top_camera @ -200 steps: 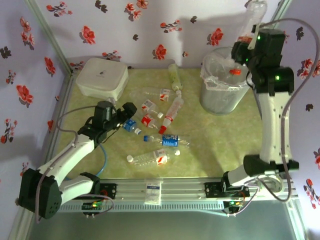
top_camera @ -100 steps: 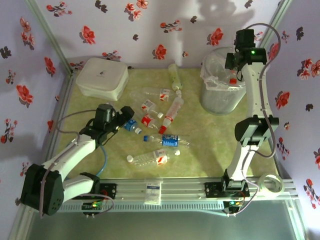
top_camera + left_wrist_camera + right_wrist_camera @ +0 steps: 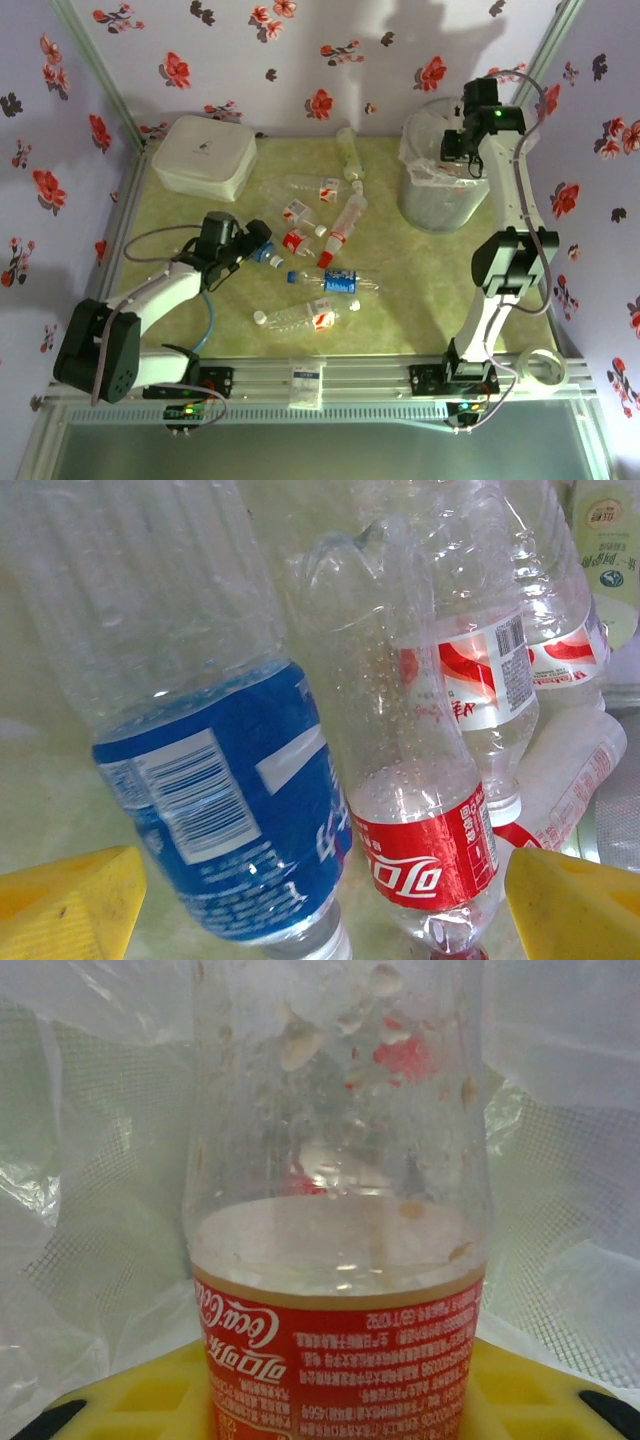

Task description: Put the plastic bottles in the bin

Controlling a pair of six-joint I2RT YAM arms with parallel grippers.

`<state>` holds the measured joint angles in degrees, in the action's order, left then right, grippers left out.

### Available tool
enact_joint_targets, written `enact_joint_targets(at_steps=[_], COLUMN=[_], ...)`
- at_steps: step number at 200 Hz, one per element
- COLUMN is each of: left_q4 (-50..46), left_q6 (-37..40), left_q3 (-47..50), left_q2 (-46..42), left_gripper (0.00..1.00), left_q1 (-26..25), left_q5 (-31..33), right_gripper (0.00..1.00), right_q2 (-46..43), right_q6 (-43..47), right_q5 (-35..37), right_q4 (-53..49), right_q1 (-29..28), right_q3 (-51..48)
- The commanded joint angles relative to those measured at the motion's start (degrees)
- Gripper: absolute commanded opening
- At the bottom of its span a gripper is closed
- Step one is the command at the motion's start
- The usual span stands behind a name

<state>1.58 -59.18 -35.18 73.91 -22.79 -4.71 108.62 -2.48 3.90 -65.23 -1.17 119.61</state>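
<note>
The table (image 3: 420, 310) is carrying the bin (image 3: 432, 205) at its far right. My right gripper (image 3: 458, 148) is hanging over the bin's mouth and appears to be clamping a red-labelled bottle (image 3: 338, 1260), though its fingers are mostly hidden. My left gripper (image 3: 252, 242) is sitting low at the left, jaws spread wide. A blue-labelled bottle (image 3: 215, 790) and a Coca-Cola bottle (image 3: 420, 850) are lying between them. The other bottles (image 3: 320, 318) are lying scattered mid-table.

We locate the white lidded box (image 3: 203, 155) at the far left corner of the table (image 3: 420, 290). A small white packet (image 3: 306, 383) sits on the rail (image 3: 370, 375) along the near edge. Flower-patterned walls (image 3: 300, 60) enclose the table.
</note>
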Motion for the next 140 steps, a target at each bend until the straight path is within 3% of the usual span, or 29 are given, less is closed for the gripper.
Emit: enact_joint_targets(at_steps=[1,20,47,84,140], left_q4=[2.1,0.03,-8.46,-14.22,-9.17], left_q6=[0.1,1.96,9.54,19.03,21.48], left_q3=[-0.72,-3.7,-15.08,-32.41,-51.77], left_q2=[0.82,-0.33,-0.66,4.93,19.83], left_gripper=[0.93,0.9,0.88,0.81,0.7], left_q1=[0.48,-0.02,-1.61,-6.92,-14.97], left_q5=[-0.94,-0.6,1.09,-0.59,-9.81], right_gripper=[0.35,0.35,0.36,0.41,0.43], right_q2=[-4.43,-5.95,-6.94,-5.74,-14.05], right_q6=[1.83,2.56,4.6,8.78,7.71], right_q5=[-4.74,-8.35,-11.61,-7.07,-10.59], right_q4=[-7.58,-10.16,-14.19,-22.17,-13.85], right_q1=[-1.41,-2.32,-3.82,-7.34,-7.97], right_q3=[-2.21,-3.18,-3.28,-3.9,-13.81])
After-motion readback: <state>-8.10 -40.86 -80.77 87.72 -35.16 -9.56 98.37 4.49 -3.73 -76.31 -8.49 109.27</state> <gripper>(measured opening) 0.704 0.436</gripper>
